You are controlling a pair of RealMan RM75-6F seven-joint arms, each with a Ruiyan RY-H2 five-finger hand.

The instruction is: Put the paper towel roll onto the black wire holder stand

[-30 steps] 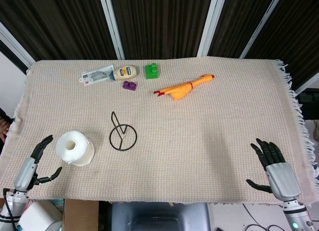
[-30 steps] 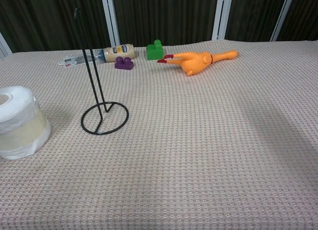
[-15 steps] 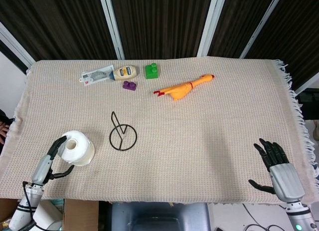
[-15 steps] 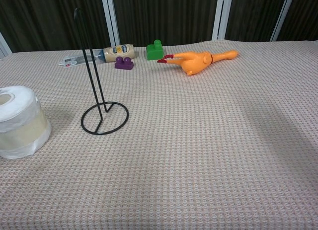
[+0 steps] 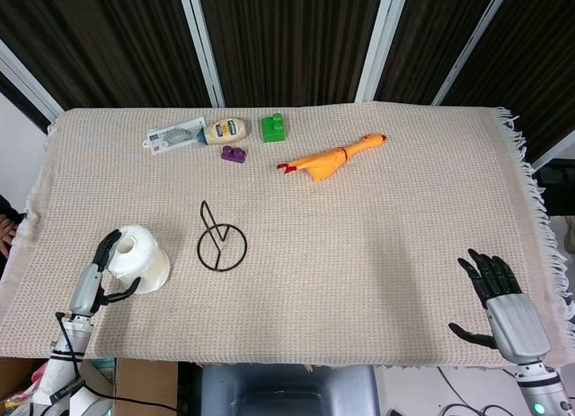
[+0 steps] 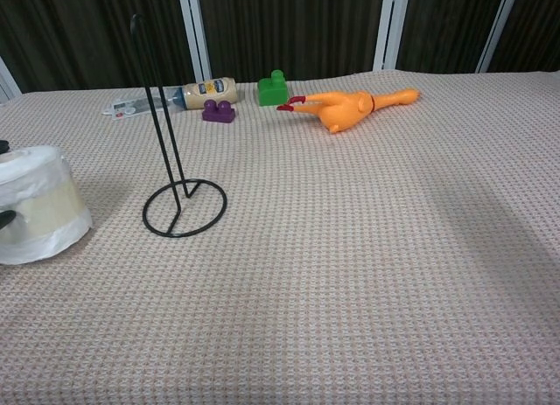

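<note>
The white paper towel roll stands on end near the table's front left, slightly tilted. My left hand holds it from the left, with fingers over its top edge and the thumb against its lower side. In the chest view only dark fingertips show at the frame's left edge. The black wire holder stand is upright just right of the roll, a short gap apart. My right hand hovers at the front right corner with fingers spread, holding nothing.
Along the far side lie a flat tube, a mayonnaise bottle, a green brick, a purple brick and a rubber chicken. The woven cloth covers the table, fringed at the right edge.
My left hand moved in from the front left and closed around the roll, which shifted a little and tilted. The right hand stayed essentially where it was.
</note>
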